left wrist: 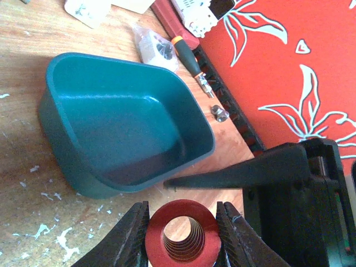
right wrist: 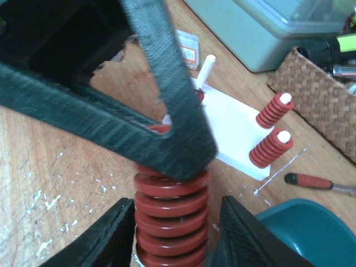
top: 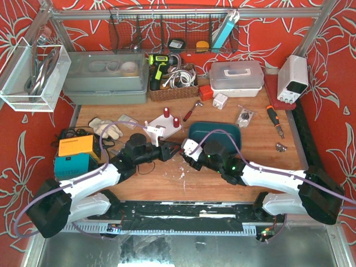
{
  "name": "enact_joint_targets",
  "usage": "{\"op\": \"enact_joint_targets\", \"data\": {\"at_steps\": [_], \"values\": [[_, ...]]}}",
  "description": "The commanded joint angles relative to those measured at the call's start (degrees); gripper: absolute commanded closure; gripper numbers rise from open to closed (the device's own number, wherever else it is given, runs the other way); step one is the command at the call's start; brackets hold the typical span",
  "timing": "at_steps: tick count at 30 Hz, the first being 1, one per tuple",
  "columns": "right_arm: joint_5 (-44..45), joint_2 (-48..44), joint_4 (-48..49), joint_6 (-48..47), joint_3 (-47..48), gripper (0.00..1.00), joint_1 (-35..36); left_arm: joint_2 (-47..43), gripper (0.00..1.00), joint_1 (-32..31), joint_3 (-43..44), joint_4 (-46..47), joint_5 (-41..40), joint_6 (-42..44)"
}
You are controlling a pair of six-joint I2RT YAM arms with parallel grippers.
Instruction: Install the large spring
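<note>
The large spring hangs in the air over the middle of the tabletop, between both arms. The left hand is clamped on one end of it. The right hand has its fingers on both sides of the other end's coils, but it is opening to let go of the spring. To me this is a handover or a regrip, with the fitting not yet begun.

The white base lies just far and left of the hands. Two small springs already sit on its pegs, and one bare peg stands free. Next, I reckon the right hand must finish letting go. The other must bring the spring upright over that peg and lower it on square.

The left hand's own fingers cross between the spring and the peg. The teal bin sits close on the right, a red-handled hammer lies beyond it, and the woven basket stands farther off
</note>
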Motion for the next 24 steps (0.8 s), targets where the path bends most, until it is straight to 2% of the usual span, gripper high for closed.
{"op": "enact_joint_targets", "data": {"at_steps": [1, 5, 10, 17, 24], "values": [[3.7, -0.6, -1.5, 1.3, 2.2, 0.47, 0.4, -2.3, 0.86, -0.2, 1.8, 0.1, -2.2, 2.2], [7.8, -4.1, -2.8, 3.5, 2.0, 0.23, 0.4, -3.3, 0.85, -0.2, 4.7, -5.4, -7.6, 6.3], [13.9, -6.6, -11.8, 7.5, 4.9, 0.03, 0.4, -3.0, 0.86, 0.1, 7.8, -11.1, -16.7, 11.9], [23.7, -7.7, -15.5, 12.6, 5.7, 0.01, 0.3, -0.7, 0.87, 1.0, 10.8, -15.6, -33.9, 18.0], [27.3, -9.0, -14.1, 16.0, 3.4, 0.01, 0.3, 4.4, 0.87, 8.3, 16.1, -19.9, -37.4, 21.3]]}}
